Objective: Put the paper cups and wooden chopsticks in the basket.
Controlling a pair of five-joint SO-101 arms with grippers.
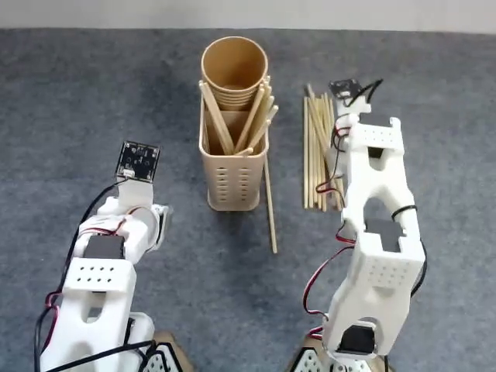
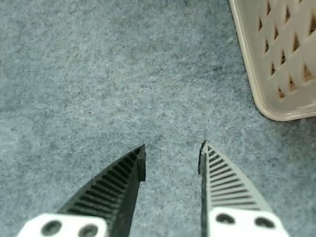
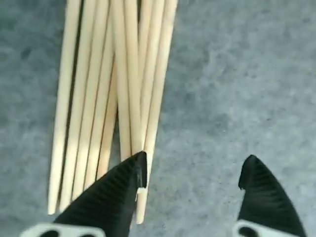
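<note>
While the right gripper (image 3: 196, 158) gapes wide, one tip over the loose chopsticks (image 3: 98, 98), it grips nothing; the left gripper (image 2: 173, 147), part open near the basket (image 2: 276, 74), holds nothing.

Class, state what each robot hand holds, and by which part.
Nothing is held: left hand open over carpet, right hand open over the chopsticks.

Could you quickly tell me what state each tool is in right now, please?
Left tool: open, empty, beside the basket.
Right tool: open, empty, at the edge of the loose chopsticks.
</note>
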